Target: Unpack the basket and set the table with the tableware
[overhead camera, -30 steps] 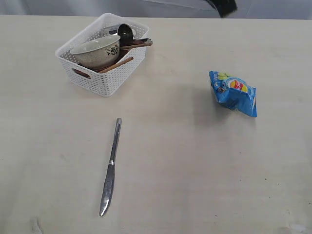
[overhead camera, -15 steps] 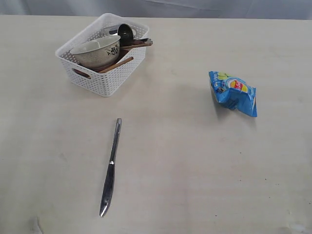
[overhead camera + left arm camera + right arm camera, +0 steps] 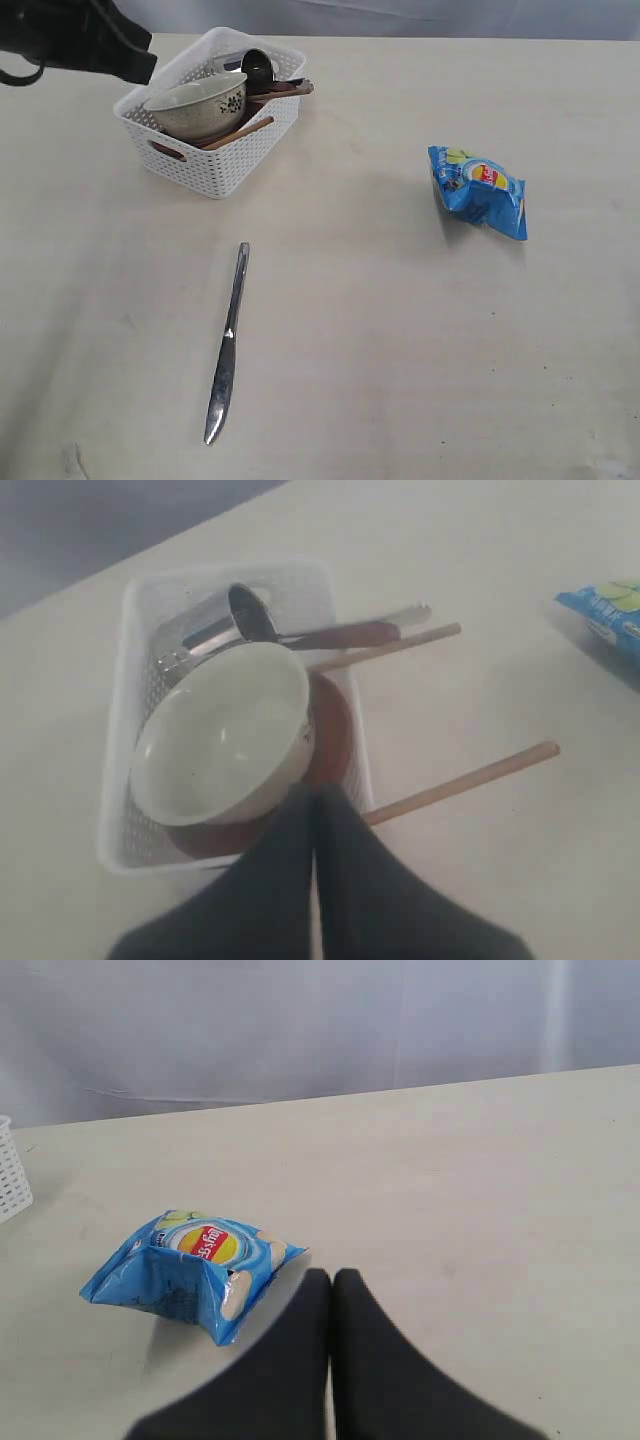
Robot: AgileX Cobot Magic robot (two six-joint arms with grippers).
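The white basket (image 3: 225, 165) stands at the table's (image 3: 400, 330) far left. It holds the cream bowl (image 3: 225, 735) resting on the brown saucer (image 3: 337, 730), the dark wooden spoon (image 3: 252, 615), a steel piece (image 3: 195, 638) and two chopsticks (image 3: 470, 778) that stick out over its wall. The steel knife (image 3: 228, 345) lies alone on the table, nearer the front. My left gripper (image 3: 315, 795) is shut and empty, hovering above the basket's edge beside the bowl. My right gripper (image 3: 332, 1278) is shut and empty over bare table, next to the snack bag.
The blue snack bag (image 3: 480, 190) lies on the right half of the table. My left arm (image 3: 75, 40) shows dark at the far left corner, just left of the basket. A corner of the basket (image 3: 10, 1185) shows in the right wrist view.
My left arm has come into the exterior view at the far left, beside the basket. A dark arm part at the top edge a second ago has gone. Nothing on the table moved.
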